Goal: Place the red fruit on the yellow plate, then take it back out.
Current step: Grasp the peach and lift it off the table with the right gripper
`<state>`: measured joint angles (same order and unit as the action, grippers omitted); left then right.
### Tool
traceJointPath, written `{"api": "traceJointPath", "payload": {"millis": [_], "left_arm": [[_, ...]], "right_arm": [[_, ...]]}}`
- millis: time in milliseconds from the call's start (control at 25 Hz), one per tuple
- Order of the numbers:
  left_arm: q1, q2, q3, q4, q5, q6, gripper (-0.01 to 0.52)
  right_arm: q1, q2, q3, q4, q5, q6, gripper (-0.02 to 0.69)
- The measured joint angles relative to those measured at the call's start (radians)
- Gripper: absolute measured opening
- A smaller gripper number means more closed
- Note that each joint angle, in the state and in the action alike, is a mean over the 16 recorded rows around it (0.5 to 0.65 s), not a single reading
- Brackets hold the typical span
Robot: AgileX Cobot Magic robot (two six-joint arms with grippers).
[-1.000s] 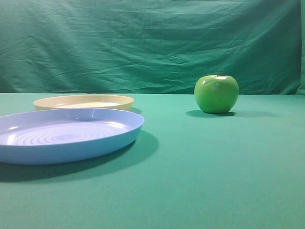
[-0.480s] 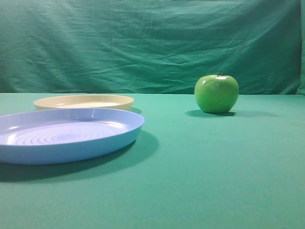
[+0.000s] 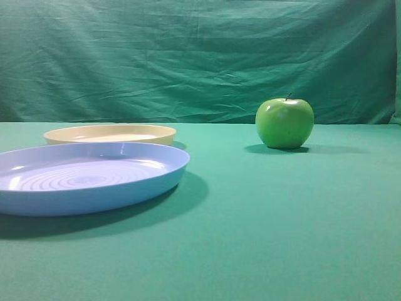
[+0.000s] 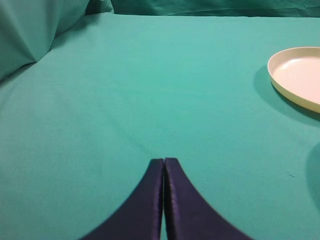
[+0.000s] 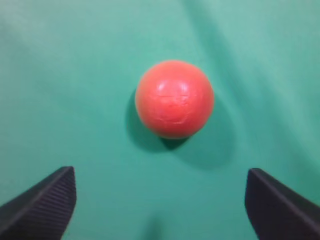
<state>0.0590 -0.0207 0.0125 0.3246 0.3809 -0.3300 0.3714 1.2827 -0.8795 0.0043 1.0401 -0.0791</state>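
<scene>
Green cloth point(image 3: 263, 226) covers table and backdrop. I see the blue plate point(image 3: 88, 188) in front of the yellow plate point(image 3: 109, 133), the green apple point(image 3: 284, 123) well right. On bare cloth sits the red fruit point(image 5: 174, 98), round, axis unclear, ahead of my right gripper point(image 5: 160, 200), spread wide, holding nothing. My left gripper point(image 4: 164, 165) is pressed closed, empty.

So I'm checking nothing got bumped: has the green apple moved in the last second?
No. The green apple sits at the same spot against the backdrop fold and just as far from the blue plate.
</scene>
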Motion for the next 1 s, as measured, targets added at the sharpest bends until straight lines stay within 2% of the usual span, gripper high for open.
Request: {"api": "traceJointPath", "payload": {"millis": [120, 200, 600, 760, 1000], "left_arm": [[0.000, 0.000, 0.000, 0.000, 0.000, 0.000, 0.000], [0.000, 0.000, 0.000, 0.000, 0.000, 0.000, 0.000], [0.000, 0.000, 0.000, 0.000, 0.000, 0.000, 0.000], [0.000, 0.000, 0.000, 0.000, 0.000, 0.000, 0.000], [0.000, 0.000, 0.000, 0.000, 0.000, 0.000, 0.000]], "right_arm": [[0.000, 0.053, 0.008, -0.013, -0.057, 0.026, 0.621], [0.000, 0.091, 0.013, -0.022, -0.093, 0.041, 0.640], [-0.007, 0.286, 0.017, -0.060, -0.229, 0.090, 0.636], [-0.009, 0.342, 0.017, -0.063, -0.263, 0.098, 0.589], [-0.011, 0.386, 0.008, -0.063, -0.281, 0.102, 0.436]]}}
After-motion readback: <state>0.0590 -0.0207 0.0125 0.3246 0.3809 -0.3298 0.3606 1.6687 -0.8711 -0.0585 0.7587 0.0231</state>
